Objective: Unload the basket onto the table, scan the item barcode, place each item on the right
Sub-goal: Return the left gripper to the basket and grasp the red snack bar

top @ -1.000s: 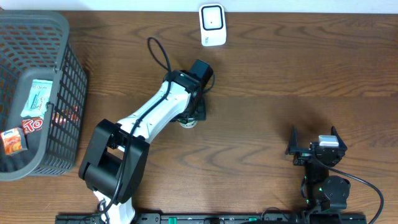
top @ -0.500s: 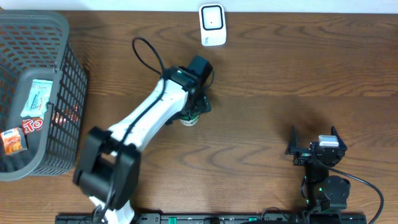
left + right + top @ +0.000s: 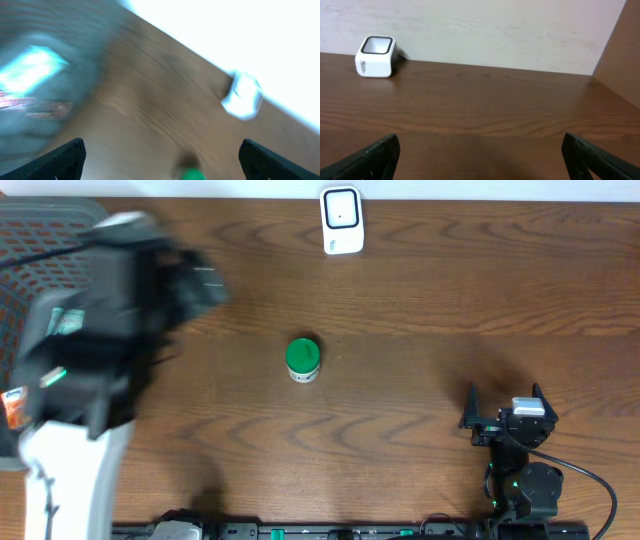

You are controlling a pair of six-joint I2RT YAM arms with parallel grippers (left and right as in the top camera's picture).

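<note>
The item, a small pot with a green lid [image 3: 302, 359], stands alone at the middle of the wooden table; its lid [image 3: 191, 175] peeks in at the bottom edge of the blurred left wrist view. The white barcode scanner [image 3: 341, 220] sits at the far edge, and it is also in view as a white scanner [image 3: 375, 50] from the right wrist. My left gripper [image 3: 195, 280] is a motion-blurred shape up by the basket, open and empty [image 3: 162, 165]. My right gripper [image 3: 503, 408] rests open at the front right, nothing between its fingers [image 3: 480, 160].
A grey mesh basket [image 3: 110, 300] holding several snack packets stands at the left edge, partly hidden behind my blurred left arm. A wall runs behind the scanner.
My left gripper opened and let go of the green-lidded pot, then swung fast up and to the left, over the basket. The pot stays on the table. The right arm has not moved.
</note>
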